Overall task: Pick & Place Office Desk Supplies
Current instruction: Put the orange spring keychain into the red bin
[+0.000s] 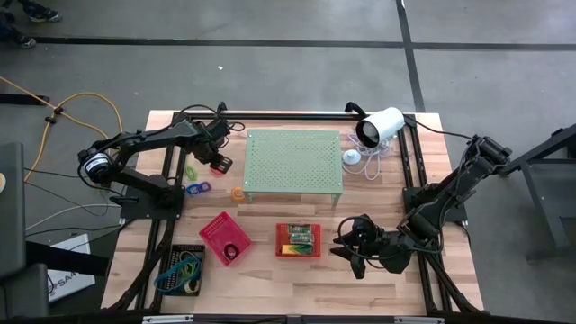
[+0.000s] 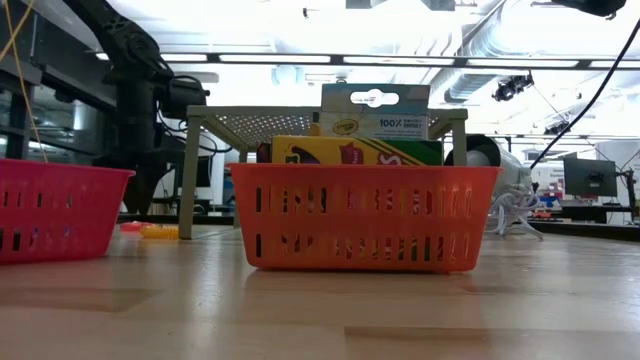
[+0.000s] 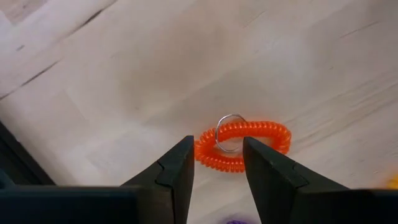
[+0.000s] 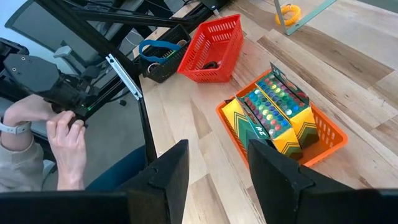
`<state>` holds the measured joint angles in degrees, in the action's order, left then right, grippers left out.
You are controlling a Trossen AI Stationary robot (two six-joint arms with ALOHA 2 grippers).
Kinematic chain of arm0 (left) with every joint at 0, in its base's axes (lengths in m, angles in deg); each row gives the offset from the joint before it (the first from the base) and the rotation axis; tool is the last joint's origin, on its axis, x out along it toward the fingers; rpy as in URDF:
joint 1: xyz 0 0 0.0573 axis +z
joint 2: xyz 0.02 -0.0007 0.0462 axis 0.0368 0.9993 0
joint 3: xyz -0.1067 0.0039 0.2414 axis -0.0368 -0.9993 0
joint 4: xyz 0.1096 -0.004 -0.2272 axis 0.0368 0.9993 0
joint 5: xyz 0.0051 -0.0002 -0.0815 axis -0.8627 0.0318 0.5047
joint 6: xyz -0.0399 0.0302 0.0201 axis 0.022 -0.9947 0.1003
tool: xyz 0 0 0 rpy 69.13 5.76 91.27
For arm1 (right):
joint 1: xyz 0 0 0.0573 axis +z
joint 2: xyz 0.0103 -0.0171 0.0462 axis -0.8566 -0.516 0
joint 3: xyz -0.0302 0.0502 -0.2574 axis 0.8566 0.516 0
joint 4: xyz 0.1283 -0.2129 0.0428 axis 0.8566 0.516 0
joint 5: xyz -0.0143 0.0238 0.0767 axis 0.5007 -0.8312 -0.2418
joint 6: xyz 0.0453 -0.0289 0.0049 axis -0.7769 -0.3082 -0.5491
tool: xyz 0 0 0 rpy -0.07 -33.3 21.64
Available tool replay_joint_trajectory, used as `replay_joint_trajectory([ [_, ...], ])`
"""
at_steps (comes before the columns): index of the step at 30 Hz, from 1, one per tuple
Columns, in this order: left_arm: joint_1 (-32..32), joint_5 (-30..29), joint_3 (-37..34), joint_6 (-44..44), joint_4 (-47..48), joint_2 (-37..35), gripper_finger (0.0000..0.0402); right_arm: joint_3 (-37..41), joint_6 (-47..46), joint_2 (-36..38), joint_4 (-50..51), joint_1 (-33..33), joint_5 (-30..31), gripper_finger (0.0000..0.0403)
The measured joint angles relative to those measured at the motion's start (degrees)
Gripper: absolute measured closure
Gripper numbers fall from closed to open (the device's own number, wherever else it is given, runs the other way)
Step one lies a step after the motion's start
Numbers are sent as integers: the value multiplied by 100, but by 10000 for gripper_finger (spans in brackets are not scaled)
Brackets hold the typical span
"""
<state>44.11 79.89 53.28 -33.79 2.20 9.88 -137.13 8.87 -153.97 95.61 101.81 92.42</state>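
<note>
My left gripper (image 3: 217, 143) (image 1: 220, 160) is open and points down at the table by the left edge of the pale green stand (image 1: 292, 162). Its fingers stand either side of an orange coil ring (image 3: 255, 138) with a small metal ring, which lies flat on the wood. Blue and purple rings (image 1: 198, 189) and a yellow coil ring (image 1: 238, 193) lie nearby. My right gripper (image 4: 217, 152) (image 1: 349, 248) is open and hovers right of the orange tray (image 1: 299, 239). That tray holds green-labelled crayon packs (image 4: 273, 112).
A pink tray (image 1: 225, 238) holds a dark ring. A black tray (image 1: 183, 268) holds blue and green rubber bands. A white open-ended cylinder and a cable sit at the far right. A person's hands (image 4: 59, 130) work beyond the table edge. Black frame rails line the sides.
</note>
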Motion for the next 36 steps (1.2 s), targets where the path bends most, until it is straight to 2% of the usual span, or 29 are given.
replay_joint_trajectory([
  [16,0,-94,2,-273,-46,484,270,0,-1,0,0,-1,-1,252],
  [25,0,41,26,-271,-128,799,270,0,-1,0,0,0,0,252],
  [36,0,59,20,-135,-140,809,275,0,-1,0,0,-1,0,252],
])
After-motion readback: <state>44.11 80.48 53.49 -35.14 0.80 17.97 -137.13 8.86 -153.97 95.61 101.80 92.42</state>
